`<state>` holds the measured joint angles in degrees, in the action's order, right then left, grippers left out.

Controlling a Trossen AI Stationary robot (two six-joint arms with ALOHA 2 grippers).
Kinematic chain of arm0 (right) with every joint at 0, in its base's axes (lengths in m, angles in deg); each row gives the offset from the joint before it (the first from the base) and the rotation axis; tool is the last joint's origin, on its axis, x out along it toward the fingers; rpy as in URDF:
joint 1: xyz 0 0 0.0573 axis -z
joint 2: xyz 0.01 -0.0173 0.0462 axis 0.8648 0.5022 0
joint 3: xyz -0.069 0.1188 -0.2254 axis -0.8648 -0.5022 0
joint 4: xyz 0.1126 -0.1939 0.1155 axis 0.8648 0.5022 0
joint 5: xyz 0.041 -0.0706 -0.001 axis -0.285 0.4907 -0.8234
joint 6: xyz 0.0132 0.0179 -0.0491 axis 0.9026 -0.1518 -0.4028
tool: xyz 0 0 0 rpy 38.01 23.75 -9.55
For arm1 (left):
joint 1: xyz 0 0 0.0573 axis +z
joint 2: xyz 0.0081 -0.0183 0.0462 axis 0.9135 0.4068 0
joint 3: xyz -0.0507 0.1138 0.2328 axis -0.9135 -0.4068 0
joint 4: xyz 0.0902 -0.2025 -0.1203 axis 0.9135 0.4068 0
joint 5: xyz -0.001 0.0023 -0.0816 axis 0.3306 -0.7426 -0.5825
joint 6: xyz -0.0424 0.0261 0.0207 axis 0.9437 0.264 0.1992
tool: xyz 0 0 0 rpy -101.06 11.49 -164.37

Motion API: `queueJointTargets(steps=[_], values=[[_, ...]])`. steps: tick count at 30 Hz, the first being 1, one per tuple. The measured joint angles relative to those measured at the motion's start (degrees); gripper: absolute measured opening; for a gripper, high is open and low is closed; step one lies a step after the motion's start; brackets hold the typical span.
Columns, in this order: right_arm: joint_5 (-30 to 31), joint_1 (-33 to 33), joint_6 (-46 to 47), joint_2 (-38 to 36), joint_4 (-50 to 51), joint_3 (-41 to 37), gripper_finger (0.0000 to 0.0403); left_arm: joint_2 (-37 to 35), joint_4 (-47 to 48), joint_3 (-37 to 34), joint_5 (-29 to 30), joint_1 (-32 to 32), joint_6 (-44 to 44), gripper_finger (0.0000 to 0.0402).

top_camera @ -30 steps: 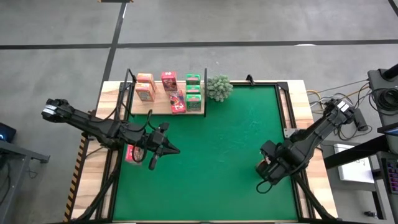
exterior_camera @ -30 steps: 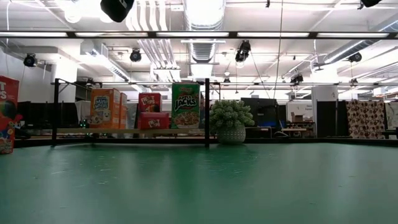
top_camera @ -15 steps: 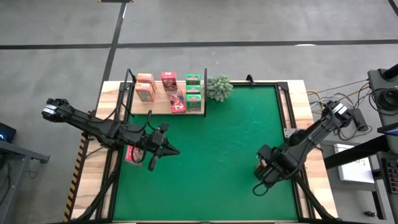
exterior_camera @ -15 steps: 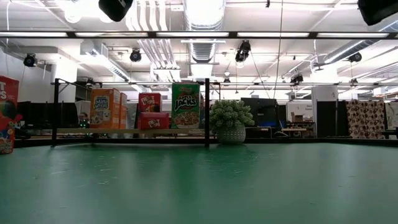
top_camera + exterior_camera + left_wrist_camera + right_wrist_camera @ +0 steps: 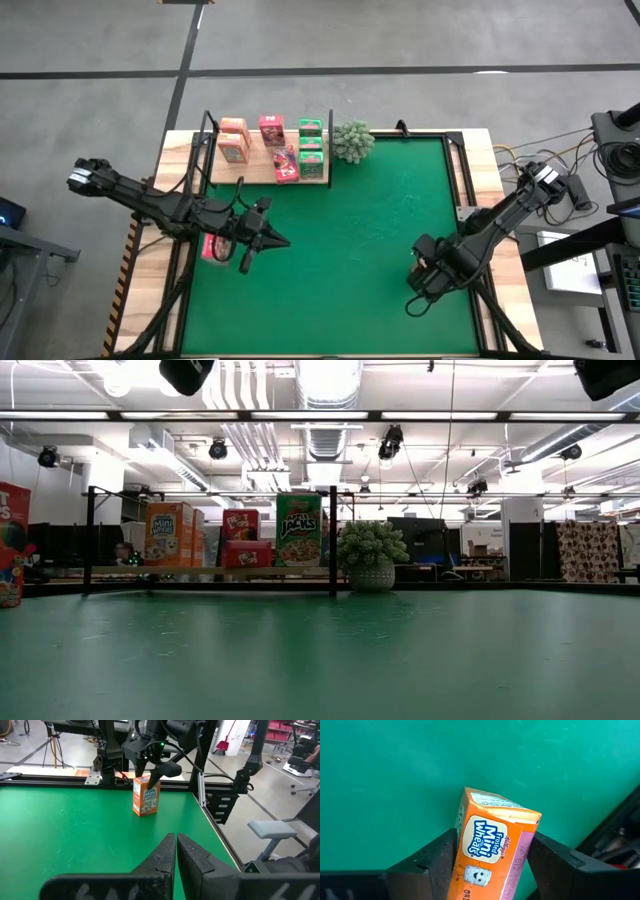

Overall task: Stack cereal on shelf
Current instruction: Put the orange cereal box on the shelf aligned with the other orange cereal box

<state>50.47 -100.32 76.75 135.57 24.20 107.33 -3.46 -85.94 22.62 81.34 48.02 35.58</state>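
The green mat [image 5: 350, 240] covers most of the table; at its far left stands the shelf [image 5: 262, 172], already carrying orange, pink-red and green cereal boxes [image 5: 272, 145], with a bushy plant [image 5: 351, 140] just beside its right end. The left gripper [image 5: 268, 239] waits over the near left of the mat, fingers pressed together and holding nothing, with a pink-red box [image 5: 211, 247] lying beside that arm. The right gripper [image 5: 492, 855] is at the near right, its fingers flanking an orange box [image 5: 492, 840] that stands on the mat (the pads look at or just off the side panels; a firm grip cannot be confirmed). To do this pick well, I judge the fingers should close squarely on the two flat sides, centred, gently enough not to crush the card, then lift straight up before swinging toward the shelf
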Motion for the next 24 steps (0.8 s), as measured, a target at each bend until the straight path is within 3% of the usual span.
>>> queueJointTargets(steps=[7,14,20,24], values=[[0.7,0.1,-0.3,-0.3,-1.1,0.1,0.0184,-1.5,0.5,0.0,0.0,-0.1,-1.2,0.0000],[6.3,0.8,-3.7,-0.4,-1.7,5.2,0.0171,-4.6,3.2,0.0,0.0,-1.0,-3.9,0.0000],[11.8,4.0,-14.7,-0.4,-5.2,11.9,0.0171,-7.1,6.2,-0.3,0.0,-1.1,-4.0,0.0000],[12.5,9.1,-27.4,-0.4,-11.5,15.2,0.0171,-8.0,6.7,-0.5,0.1,-1.1,-4.0,0.0000]])
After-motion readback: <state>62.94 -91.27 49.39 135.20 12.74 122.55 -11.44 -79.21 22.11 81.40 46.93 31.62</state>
